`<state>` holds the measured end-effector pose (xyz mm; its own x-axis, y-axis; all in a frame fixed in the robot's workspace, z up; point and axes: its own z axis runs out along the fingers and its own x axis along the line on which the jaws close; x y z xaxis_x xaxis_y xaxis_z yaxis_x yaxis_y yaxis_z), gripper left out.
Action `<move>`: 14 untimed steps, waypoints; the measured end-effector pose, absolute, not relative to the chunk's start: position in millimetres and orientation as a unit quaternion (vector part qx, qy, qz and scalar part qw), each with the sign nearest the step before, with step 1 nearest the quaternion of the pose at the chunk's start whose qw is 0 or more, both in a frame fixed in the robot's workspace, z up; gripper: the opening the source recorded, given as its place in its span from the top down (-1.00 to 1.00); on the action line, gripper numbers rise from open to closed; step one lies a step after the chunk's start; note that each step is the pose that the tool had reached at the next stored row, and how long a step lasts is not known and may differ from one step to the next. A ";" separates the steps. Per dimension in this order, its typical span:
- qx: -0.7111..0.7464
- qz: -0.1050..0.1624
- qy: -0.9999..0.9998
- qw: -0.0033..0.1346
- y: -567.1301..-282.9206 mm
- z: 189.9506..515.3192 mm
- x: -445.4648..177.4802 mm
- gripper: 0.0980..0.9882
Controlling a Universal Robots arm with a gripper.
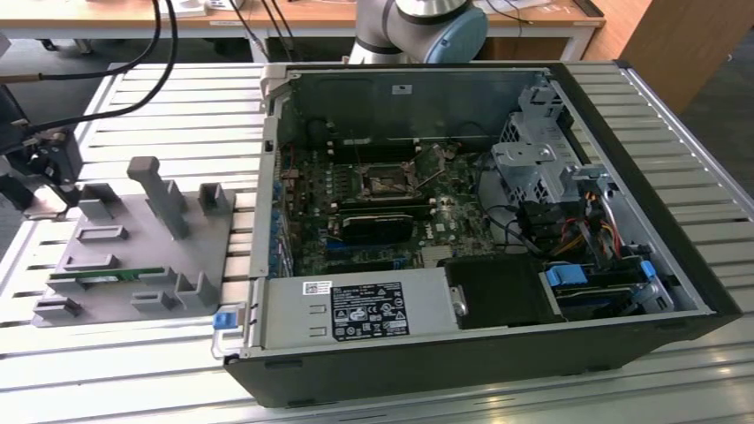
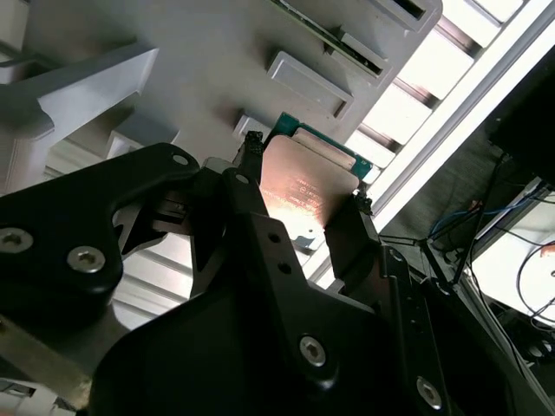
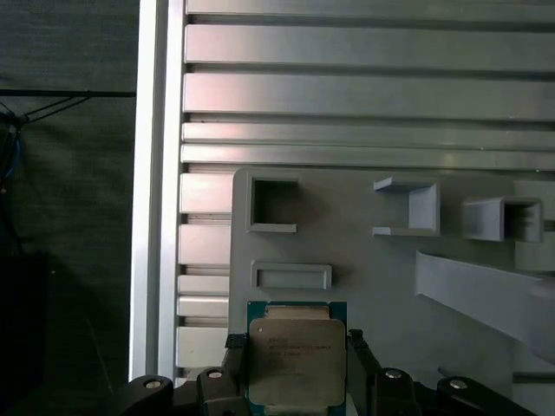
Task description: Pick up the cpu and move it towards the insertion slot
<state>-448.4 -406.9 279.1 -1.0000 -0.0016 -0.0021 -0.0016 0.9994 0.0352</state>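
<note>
Clamping the flat square silver-topped cpu (image 3: 292,364), the black fingers (image 3: 358,347) hang over the grey plastic fixture plate (image 3: 364,277).

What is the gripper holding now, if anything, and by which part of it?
The gripper holds the cpu by two opposite side edges, one finger on each, at the grey fixture plate.

The cpu (image 3: 295,364): silver-topped, green-rimmed square, flat over a grey tray (image 3: 364,251). The insertion slot (image 1: 386,183): dark-centred, metal-framed square on the motherboard (image 1: 309,212).
</note>
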 end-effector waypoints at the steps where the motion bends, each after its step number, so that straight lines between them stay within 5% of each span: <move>1: -0.001 0.018 1.000 0.001 -406.9 279.8 -448.3 0.01; 14: -0.001 0.018 1.000 0.001 -406.8 289.1 -448.4 0.01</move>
